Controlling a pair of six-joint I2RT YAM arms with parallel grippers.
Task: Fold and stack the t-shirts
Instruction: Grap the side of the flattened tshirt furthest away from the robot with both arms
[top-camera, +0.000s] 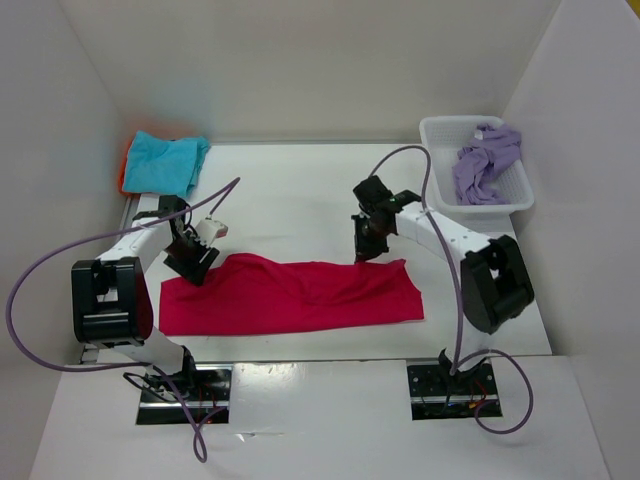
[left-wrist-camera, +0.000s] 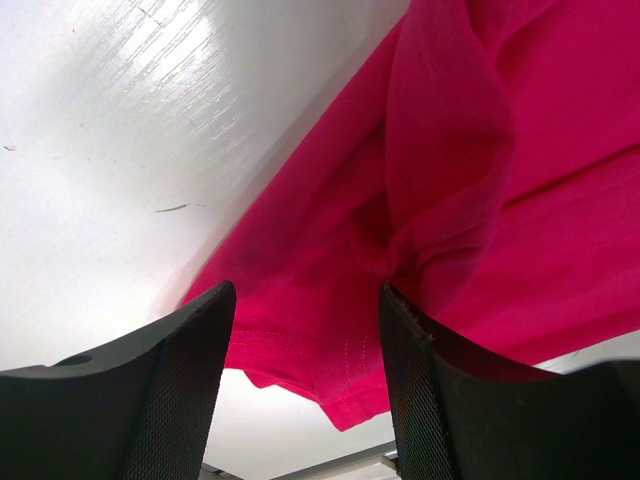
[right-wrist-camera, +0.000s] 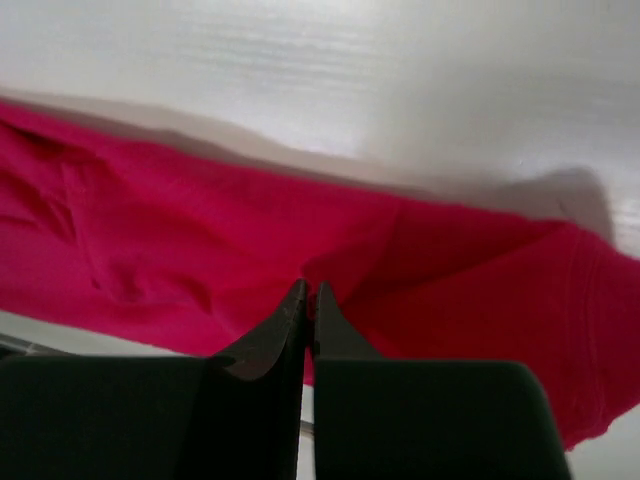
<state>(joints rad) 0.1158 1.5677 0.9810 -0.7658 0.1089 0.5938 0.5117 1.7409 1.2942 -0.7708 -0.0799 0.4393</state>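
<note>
At the right gripper (right-wrist-camera: 308, 300): tips pressed together, poised at the far hem of the magenta shirt (top-camera: 300, 295), right of its middle. No telling from the wrist view whether pinching a ridge of cloth or merely closed above it (a crease running off from the tips, hinting at a pinch).

At the left gripper (left-wrist-camera: 305, 385): jaws spread wide, empty, hanging over the shirt's far-left corner.

Outward from both: magenta shirt laid flat on the table (top-camera: 300, 190), long axis left to right, narrowed to a band, rumpled toward its left end. Judged next: carrying the far edge or one end across, so needing a hold near each far corner. Left arm nearer the left end, right arm nearer the right.

Beyond the shirt's far-left corner, well apart: turquoise shirt (top-camera: 165, 160) lying on an orange shirt (top-camera: 127, 172), the latter barely a sliver.

Beyond its far-right corner: lavender shirt (top-camera: 485, 160) heaped in the white basket (top-camera: 440, 130), its shape hard to make out.
</note>
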